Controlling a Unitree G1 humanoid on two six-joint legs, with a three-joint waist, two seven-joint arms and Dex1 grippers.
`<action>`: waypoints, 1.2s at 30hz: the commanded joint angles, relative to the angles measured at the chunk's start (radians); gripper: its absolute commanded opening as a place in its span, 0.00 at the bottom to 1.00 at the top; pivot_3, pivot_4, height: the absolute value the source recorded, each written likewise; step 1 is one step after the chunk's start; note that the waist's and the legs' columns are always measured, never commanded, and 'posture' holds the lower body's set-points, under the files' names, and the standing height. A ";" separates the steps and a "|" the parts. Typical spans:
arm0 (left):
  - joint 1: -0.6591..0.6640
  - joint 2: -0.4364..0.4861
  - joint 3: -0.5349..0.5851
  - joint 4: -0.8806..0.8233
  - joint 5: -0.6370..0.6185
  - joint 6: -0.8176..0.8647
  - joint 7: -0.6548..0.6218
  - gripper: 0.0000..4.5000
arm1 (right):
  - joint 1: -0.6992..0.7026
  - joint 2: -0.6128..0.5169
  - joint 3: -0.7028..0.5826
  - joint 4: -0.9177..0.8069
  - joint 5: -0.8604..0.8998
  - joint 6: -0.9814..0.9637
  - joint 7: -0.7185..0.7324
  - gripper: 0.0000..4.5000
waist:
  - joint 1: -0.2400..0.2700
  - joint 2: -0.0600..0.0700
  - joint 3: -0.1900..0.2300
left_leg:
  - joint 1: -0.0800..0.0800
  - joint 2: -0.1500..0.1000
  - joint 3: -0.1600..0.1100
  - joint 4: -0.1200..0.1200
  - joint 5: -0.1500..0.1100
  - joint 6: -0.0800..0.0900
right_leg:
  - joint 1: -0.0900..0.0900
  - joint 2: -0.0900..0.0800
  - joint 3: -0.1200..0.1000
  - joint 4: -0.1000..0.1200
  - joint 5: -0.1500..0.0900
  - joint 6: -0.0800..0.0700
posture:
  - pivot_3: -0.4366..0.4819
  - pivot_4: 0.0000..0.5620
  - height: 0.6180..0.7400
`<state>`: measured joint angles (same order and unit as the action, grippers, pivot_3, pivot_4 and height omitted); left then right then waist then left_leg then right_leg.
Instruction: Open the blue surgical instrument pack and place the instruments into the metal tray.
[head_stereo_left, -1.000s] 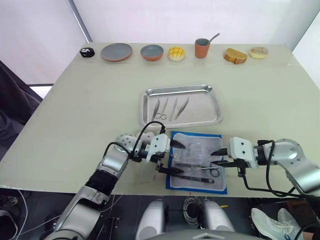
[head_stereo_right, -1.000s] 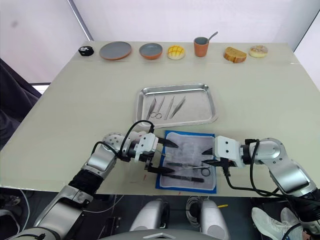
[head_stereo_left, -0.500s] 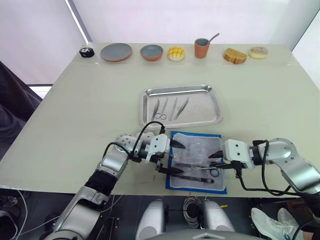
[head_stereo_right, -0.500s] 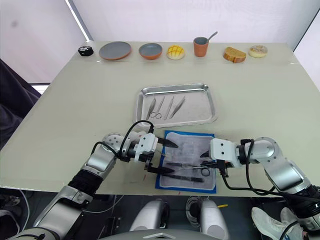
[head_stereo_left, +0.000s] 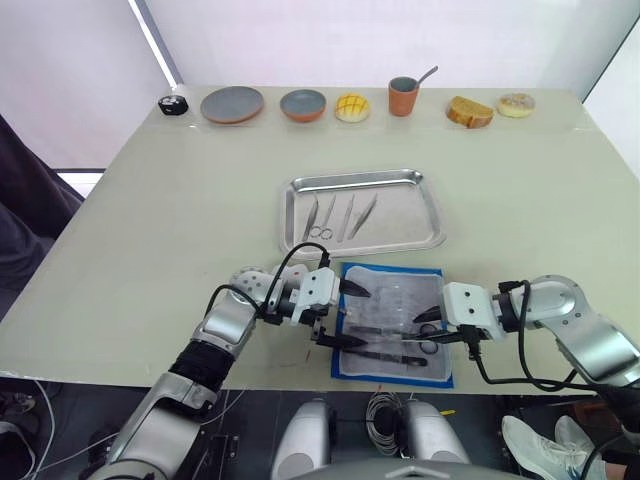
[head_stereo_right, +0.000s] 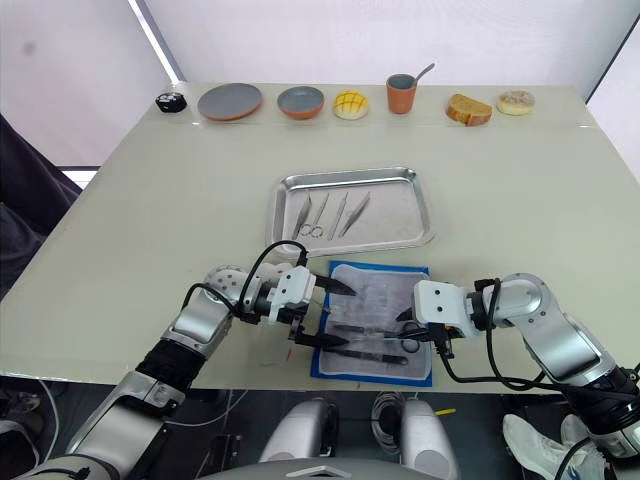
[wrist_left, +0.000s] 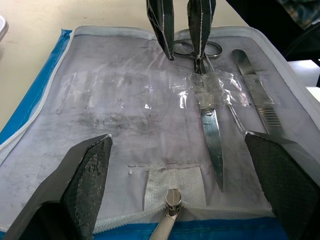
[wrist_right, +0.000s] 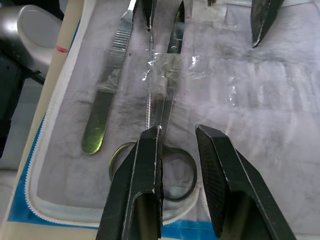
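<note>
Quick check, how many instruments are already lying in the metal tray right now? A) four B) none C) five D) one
A: four slim silver instruments lie side by side in the left half of the metal tray, while scissors and a flat-handled tool still sit in the opened blue pack.

Lined along the far edge of the table (head_stereo_left: 150, 220): left of the orange cup (head_stereo_left: 403, 97) with its spoon, a yellow bun (head_stereo_left: 351, 106), two grey plates (head_stereo_left: 303, 104), a small black object (head_stereo_left: 174, 103); right of it, cake (head_stereo_left: 469, 111) and doughnut (head_stereo_left: 516, 104).
</note>
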<state>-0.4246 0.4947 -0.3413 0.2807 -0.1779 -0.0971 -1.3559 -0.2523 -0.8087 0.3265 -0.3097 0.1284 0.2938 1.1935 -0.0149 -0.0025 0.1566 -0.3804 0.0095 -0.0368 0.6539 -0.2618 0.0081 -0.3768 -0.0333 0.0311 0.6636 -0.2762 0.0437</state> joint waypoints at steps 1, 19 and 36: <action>0.035 0.027 -0.005 0.070 0.042 0.023 0.012 1.00 | -0.003 -0.004 0.019 -0.020 -0.022 -0.001 0.000 0.25 | 0.000 0.000 -0.001 | 0.000 0.000 0.000 0.000 0.000 0.000 | 0.000 0.000 0.000 0.000 0.000 0.000 | 0.48 0.27 1.00; 0.046 0.034 0.002 0.062 0.040 0.027 0.019 1.00 | 0.027 -0.009 0.067 -0.149 -0.058 0.227 -0.082 0.25 | 0.000 -0.002 -0.003 | 0.000 0.000 0.000 0.000 0.000 0.000 | 0.000 0.000 0.000 0.000 0.000 0.000 | 0.48 0.27 1.00; 0.050 0.037 0.007 0.038 0.037 0.053 0.023 1.00 | 0.086 0.062 0.093 -0.193 -0.053 0.466 -0.252 0.13 | -0.015 -0.009 -0.021 | 0.002 0.002 -0.001 -0.001 0.000 0.000 | 0.000 0.003 0.000 0.000 0.000 -0.001 | 0.48 0.27 1.00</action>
<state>-0.3998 0.5091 -0.3242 0.2799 -0.1789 -0.0775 -1.3441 -0.1870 -0.7418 0.3834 -0.5422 0.0940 0.7167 0.9669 -0.0296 -0.0114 0.1354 -0.3788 0.0114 -0.0379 0.6529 -0.2619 0.0082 -0.3764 -0.0307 0.0310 0.6636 -0.2765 0.0429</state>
